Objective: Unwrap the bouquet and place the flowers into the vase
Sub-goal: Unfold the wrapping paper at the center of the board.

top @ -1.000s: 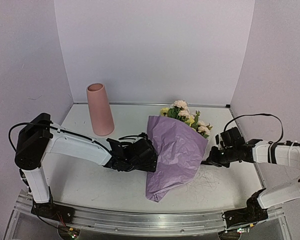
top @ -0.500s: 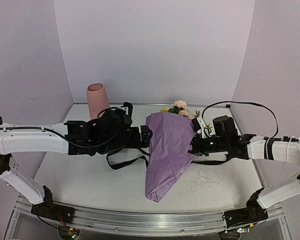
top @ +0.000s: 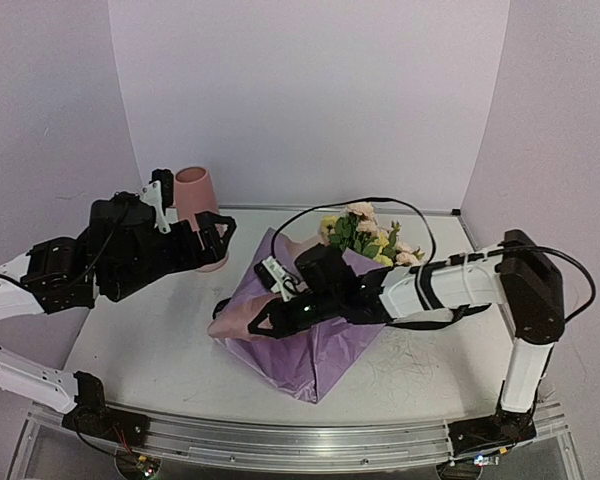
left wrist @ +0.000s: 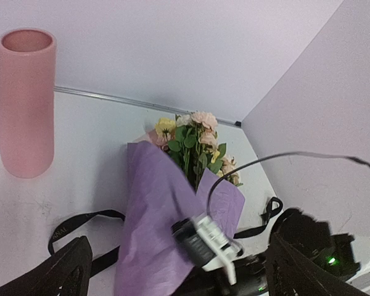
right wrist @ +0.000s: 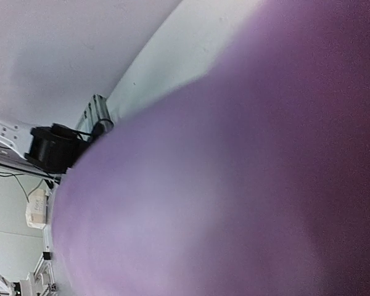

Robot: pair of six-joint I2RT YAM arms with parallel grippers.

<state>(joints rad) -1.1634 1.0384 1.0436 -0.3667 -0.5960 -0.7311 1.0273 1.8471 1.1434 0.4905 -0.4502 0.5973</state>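
White tabletop (top: 150, 345): bouquet (top: 332, 345) lies mid-table, flowers (top: 365, 232) twd back wall, vase (left wrist: 24, 105) back-left. My L gripper (top: 213, 231) spread wide, empty. My R gripper (top: 260, 318) pressed together, seemingly pinching paper wrap (top: 310, 365) edge. Wrap's light, tears easy; stems thin, so I'd grab low, gently.

Left claw (top: 212, 238) raised, spread wide; right claw (top: 252, 322) low, pinched closed.

A smooth matt finish is recorded on the vase (left wrist: 24, 105), crinkled lilac paper on the bouquet (top: 325, 350), scuffed matt white on the table (top: 150, 335), bare metal on the front rail (top: 280, 436)
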